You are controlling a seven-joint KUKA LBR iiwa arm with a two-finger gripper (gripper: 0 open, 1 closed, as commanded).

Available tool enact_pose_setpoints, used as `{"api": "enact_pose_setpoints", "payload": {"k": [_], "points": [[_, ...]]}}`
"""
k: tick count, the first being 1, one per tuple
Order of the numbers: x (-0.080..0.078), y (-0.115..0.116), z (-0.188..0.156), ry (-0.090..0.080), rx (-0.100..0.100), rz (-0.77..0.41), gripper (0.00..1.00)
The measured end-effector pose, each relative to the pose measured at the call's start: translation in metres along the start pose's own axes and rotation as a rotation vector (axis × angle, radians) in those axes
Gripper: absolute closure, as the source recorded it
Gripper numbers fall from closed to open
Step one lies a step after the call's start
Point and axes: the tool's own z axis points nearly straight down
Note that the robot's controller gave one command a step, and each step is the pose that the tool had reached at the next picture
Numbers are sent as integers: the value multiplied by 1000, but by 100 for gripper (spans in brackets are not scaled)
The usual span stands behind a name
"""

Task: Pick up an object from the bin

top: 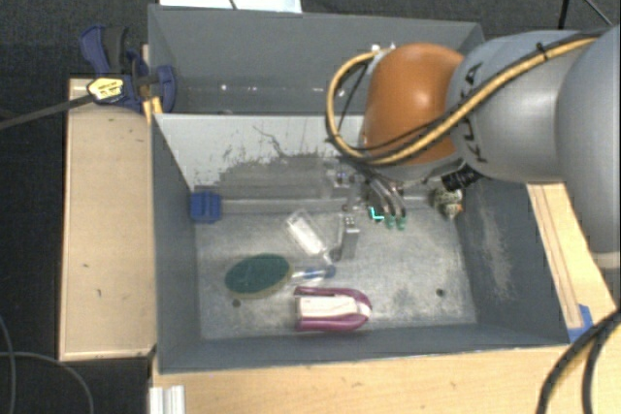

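Hovering low near the bin's (pixel 417 278) middle: gripper (pixel 345 240), under the orange cover (pixel 412 102), arm coming in from the view's right. Open or closed, cannot tell. Nothing seen held. (first watcher)

Step in hand, then? (second watcher)

Judged as the approach, before any grab. Nearest thing is the clear piece (pixel 303 230), lying flat and askew on the floor just beside the gripper, on the view's left. Touching or apart, cannot tell. Likely candidate for the pick, though that is a reading and not something seen. (first watcher)

What does the next move call for? (second watcher)

Probably a small shift toward the view's left to centre over the clear piece, then a drop right to the floor, since it lies low and looks thin and slippery. A close only once it sits squarely in the grasp. Risk: it skids aside instead of lifting. (first watcher)

Count of loose things? (second watcher)

One clear piece. One blue block (pixel 204 206) against the left wall, well apart. One green oval pad (pixel 257 274) toward the near left. One purple-and-white thing (pixel 332 309) near the front wall. One bluish scrap (pixel 312 273) between the green pad and the gripper, too small to name. One small brassy thing by the right wall. Six in all, none heaped, some lying close together. (first watcher)
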Motion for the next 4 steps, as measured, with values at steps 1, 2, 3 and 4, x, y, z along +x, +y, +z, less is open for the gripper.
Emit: {"api": "enact_pose_setpoints", "payload": {"k": [1, 2, 3, 4], "points": [[37, 60, 50, -16, -1, -88, 0], [37, 59, 45, -9, -1, -80, 100], [37, 59, 51, -16, -2, -77, 0], [50, 110, 58, -8, -3, 85, 0]]}}
